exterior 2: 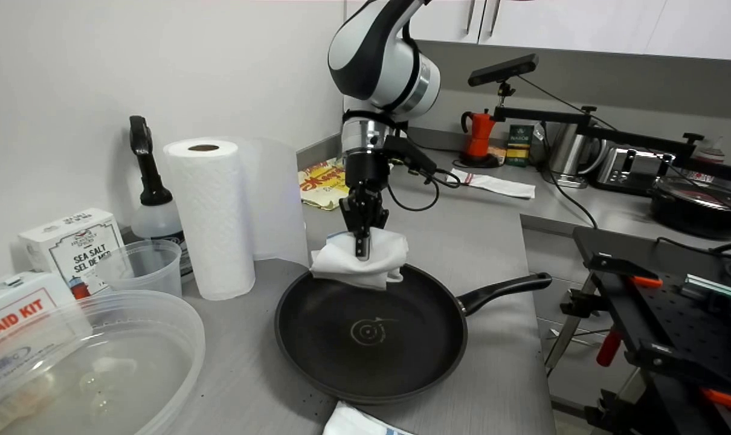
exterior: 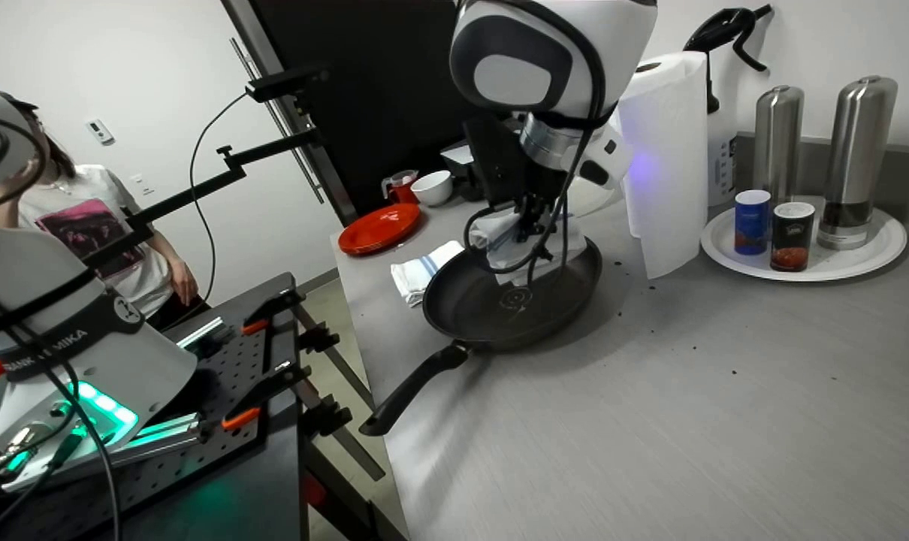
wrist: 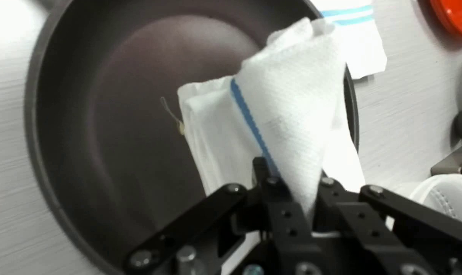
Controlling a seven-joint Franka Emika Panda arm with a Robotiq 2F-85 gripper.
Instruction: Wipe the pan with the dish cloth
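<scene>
Pan handle (exterior 2: 504, 292) toward counter edge (exterior 2: 537, 350)

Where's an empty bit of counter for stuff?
The counter bordered by the pan, its handle and the white plate is bare except for specks. The paper towel roll, spray bottle and salt box crowd together; the gripper holds the cloth over the pan.

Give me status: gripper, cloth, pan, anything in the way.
Gripper shut on dish cloth. Cloth over pan, contact unclear. Another cloth beside pan, not inside; no blockage seen.

White-and-dark arm (exterior 2: 380, 66), screw-studded black claw (wrist: 298, 185)
</scene>
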